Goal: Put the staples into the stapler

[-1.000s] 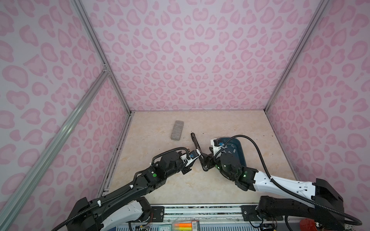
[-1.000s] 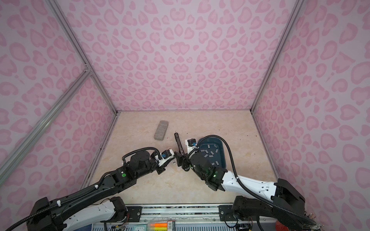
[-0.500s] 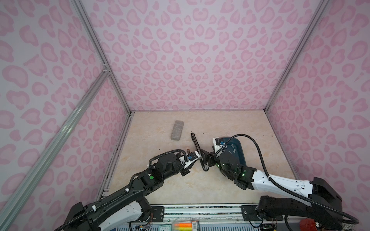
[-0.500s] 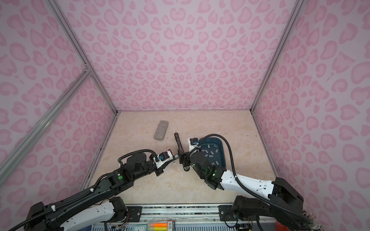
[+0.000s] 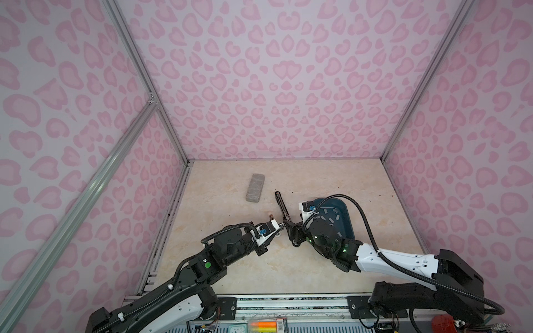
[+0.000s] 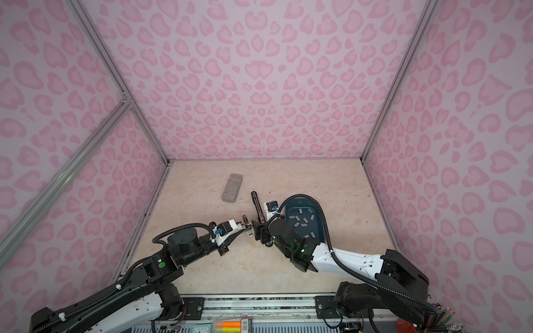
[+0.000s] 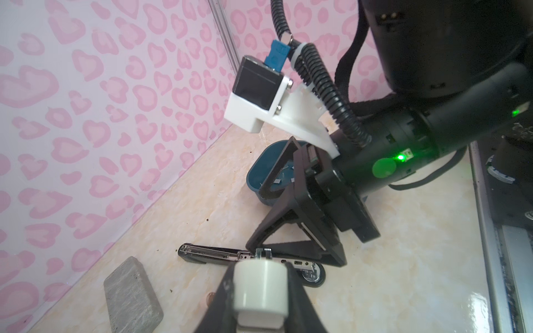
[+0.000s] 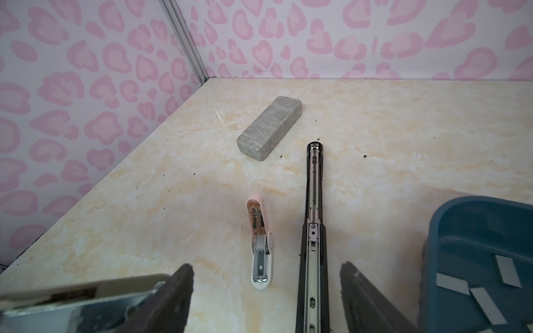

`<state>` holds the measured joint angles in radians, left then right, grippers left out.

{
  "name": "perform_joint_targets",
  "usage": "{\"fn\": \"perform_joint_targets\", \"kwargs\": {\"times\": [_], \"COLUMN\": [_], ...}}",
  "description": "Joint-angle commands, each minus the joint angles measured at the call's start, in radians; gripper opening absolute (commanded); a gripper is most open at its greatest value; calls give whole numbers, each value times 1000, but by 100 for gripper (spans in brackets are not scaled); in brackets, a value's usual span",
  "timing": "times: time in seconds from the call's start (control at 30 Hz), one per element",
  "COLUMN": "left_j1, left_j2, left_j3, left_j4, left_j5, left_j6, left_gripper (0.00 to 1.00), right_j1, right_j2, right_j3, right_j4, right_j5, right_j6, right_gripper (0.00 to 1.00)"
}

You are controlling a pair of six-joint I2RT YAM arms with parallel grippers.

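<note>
Our closed left tool (image 5: 279, 228) pinches a small white stapler in the air; our wide-open right tool (image 8: 265, 268) has one finger at its tip.

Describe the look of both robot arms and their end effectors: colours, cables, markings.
Both the left arm and right arm mix black joint housings with white shell links; a black corrugated cable hose loops along each. Green stickers and green lights mark the joints. Each wrist carries a white camera bracket with a blue plug. The right end effector has black triangular open-frame fingers.
</note>
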<state>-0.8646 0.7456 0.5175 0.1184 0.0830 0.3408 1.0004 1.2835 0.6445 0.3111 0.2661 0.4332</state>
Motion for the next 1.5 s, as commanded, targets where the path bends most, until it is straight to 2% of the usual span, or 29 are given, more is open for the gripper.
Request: {"fn": "perform_joint_targets", "kwargs": {"times": [0.0,0.23,0.4,0.5,0.6,0.73,0.9,1.27,1.47], "left_j1": [0,0,0,1,0,1,1,0,-1], "left_j2": [-10,4,3,3,8,17,23,82,113], "left_j3": [-1,-1,-5,-6,-6,-2,8,56,84], "left_j4": [53,51,53,52,49,46,34,-28,-74], "left_j5": [2,11,-1,-5,-1,21,118,387,489], "left_j6": [-5,17,22,29,33,37,54,114,145], "left_gripper": [4,4,4,4,4,4,4,4,4], "right_j1": [13,5,-21,-27,-33,-37,-38,-31,-17], "right_j2": [8,-60,-155,-210,-282,-382,-472,-445,-430], "right_j3": [6,-29,-121,-188,-216,-304,-385,-368,-362], "right_j4": [37,28,112,183,160,235,285,264,249], "right_j5": [-18,54,74,23,-90,-235,-384,-554,-588], "right_j6": [-20,-82,-183,-279,-357,-442,-512,-556,-587], "right_gripper": [80,80,81,82,85,90,96,96,94]}}
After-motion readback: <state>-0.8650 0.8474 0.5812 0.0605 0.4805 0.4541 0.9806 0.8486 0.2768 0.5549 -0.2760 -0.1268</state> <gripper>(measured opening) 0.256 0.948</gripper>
